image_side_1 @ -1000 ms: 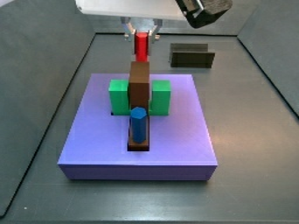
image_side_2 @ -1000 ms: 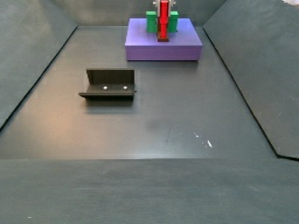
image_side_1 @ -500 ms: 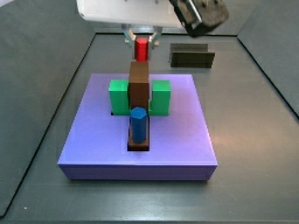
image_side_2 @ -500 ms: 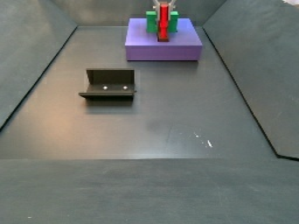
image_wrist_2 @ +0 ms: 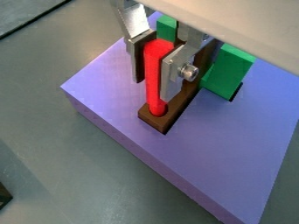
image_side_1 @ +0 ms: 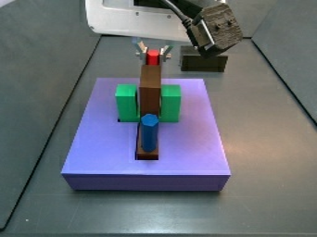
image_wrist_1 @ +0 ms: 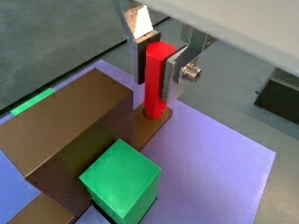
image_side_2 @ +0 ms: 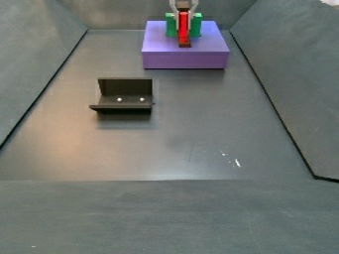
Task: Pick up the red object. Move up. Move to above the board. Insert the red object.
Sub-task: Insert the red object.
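insertion step: the gripper (image_wrist_2: 162, 59) at the board's (image_wrist_2: 105, 105) far edge is clamped on the red object (image_wrist_2: 155, 77), partway into the brown bar (image_wrist_1: 65, 118); next, i'd say, keep hold and press it down.

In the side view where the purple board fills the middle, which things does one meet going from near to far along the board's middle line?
Blue peg → brown bar → red stick, standing between the fingers of the gripper.

Non-task items in view
Fixture (image_side_2: 123, 95) on dark floor (image_side_2: 172, 139), well apart from blue peg (image_side_1: 147, 131), upright in brown bar (image_side_1: 148, 88) beside green block (image_side_1: 126, 100).
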You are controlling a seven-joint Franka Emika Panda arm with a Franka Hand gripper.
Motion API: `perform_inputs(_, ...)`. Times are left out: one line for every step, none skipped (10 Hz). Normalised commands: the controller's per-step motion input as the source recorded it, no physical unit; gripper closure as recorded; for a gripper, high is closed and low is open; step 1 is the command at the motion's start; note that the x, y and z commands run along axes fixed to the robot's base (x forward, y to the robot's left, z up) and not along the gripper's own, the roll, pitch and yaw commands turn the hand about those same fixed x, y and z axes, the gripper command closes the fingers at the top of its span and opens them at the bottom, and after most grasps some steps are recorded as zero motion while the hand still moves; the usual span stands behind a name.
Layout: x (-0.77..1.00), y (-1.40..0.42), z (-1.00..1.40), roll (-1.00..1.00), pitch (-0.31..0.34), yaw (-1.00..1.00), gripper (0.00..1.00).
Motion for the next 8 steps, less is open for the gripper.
perform_inputs(-0.14,0.26,-0.49,0.05,0.021,-0.23,1.0)
perform_inputs(-0.18,0.39,-0.22,0.0,0.084,-0.26,1.0)
perform_inputs(-0.1,0.18,-0.06,0.0,0.143,-0.28,1.0)
perform_inputs(0.05,-0.1,-0.11,0.0,0.084,-0.1,1.0)
perform_inputs(0.16,-0.27,-0.1,0.0,0.087,0.0,1.0)
perform_inputs(0.14,-0.27,-0.02,0.0,0.099,0.0,1.0)
perform_inputs(0.13,-0.23,0.0,0.03,0.091,0.0,1.0)
perform_inputs(0.19,-0.07,-0.03,0.14,0.077,0.0,1.0)
